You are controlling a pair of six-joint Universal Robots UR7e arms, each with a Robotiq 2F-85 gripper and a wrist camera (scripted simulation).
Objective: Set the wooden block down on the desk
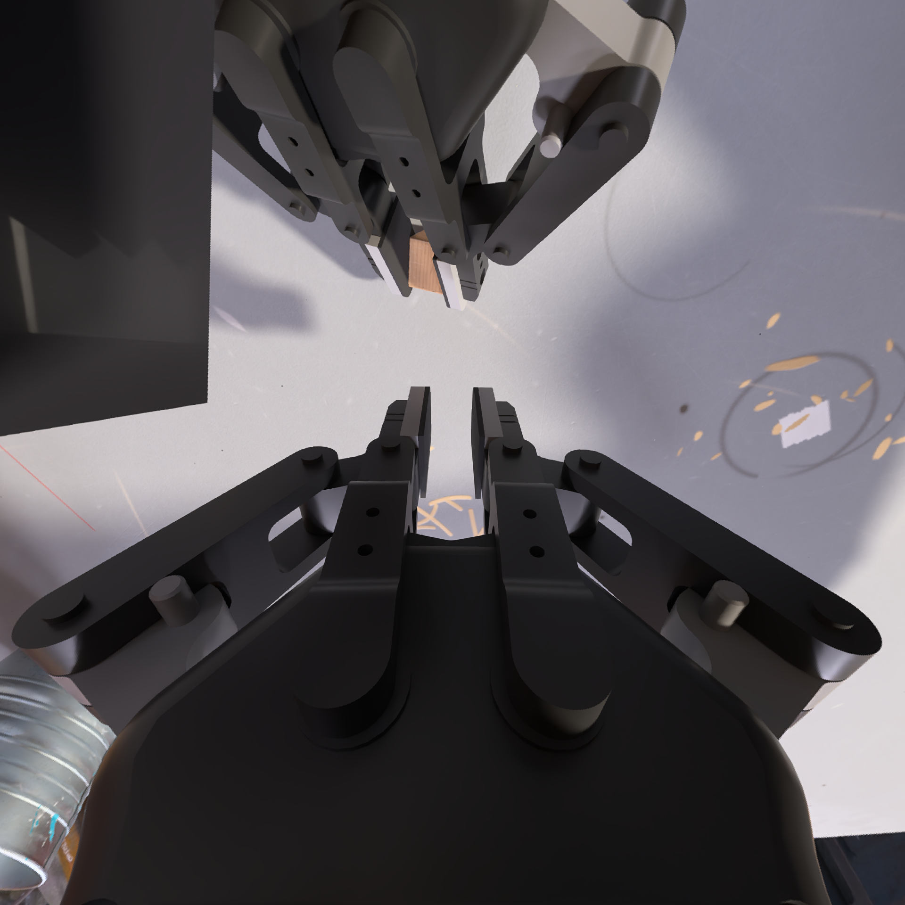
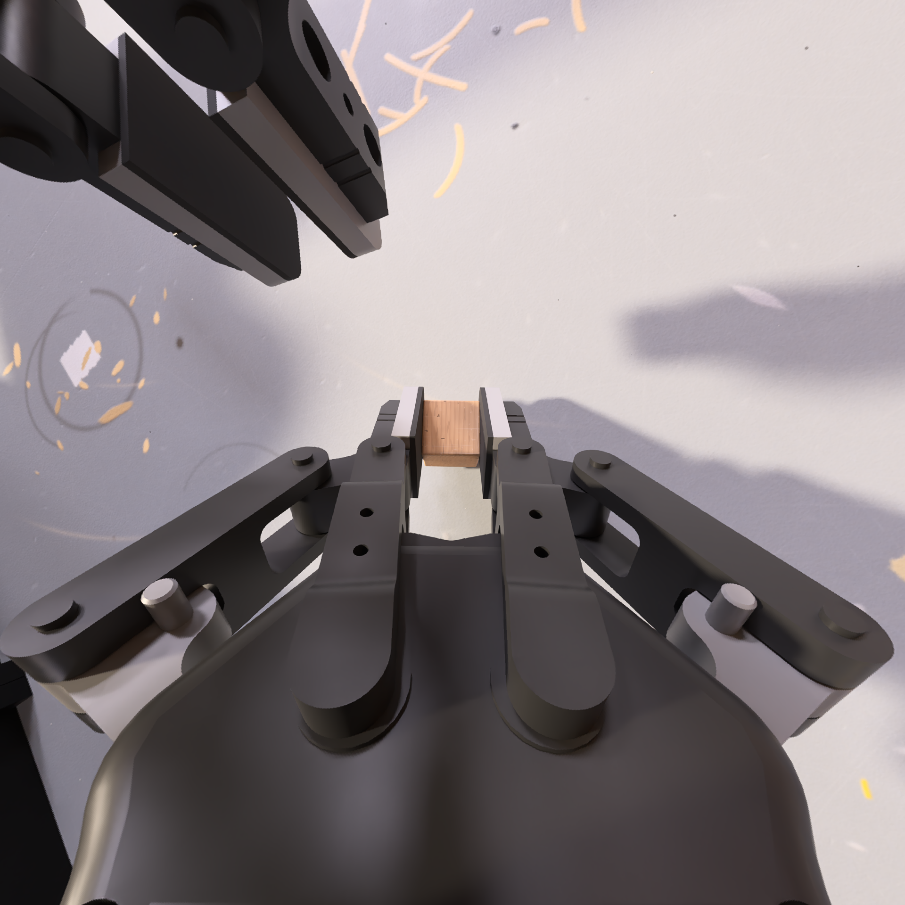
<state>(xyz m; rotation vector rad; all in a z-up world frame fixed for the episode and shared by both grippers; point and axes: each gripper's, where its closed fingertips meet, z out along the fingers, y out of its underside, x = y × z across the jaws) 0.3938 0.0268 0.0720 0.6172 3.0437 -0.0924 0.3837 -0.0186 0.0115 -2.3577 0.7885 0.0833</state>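
Note:
The wooden block (image 2: 450, 431) is a small light-brown cube. My right gripper (image 2: 450, 392) is shut on it, one pad on each side, and holds it over the white, stained desk (image 2: 612, 220). In the left wrist view the block (image 1: 421, 267) shows between the right gripper's (image 1: 427, 291) fingertips, which point down at the desk (image 1: 538, 343). I cannot tell whether the block touches the desk. My left gripper (image 1: 451, 392) is open and empty, its pads a block's width apart, facing the right gripper a short way off. It also shows in the right wrist view (image 2: 323, 259) at the upper left.
A dark box (image 1: 98, 196) stands at the left. A silvery ribbed metal can stands at the lower left. A small white paper scrap (image 1: 805, 423) lies inside ring stains at the right. The desk's edge (image 1: 734, 835) runs at the lower right.

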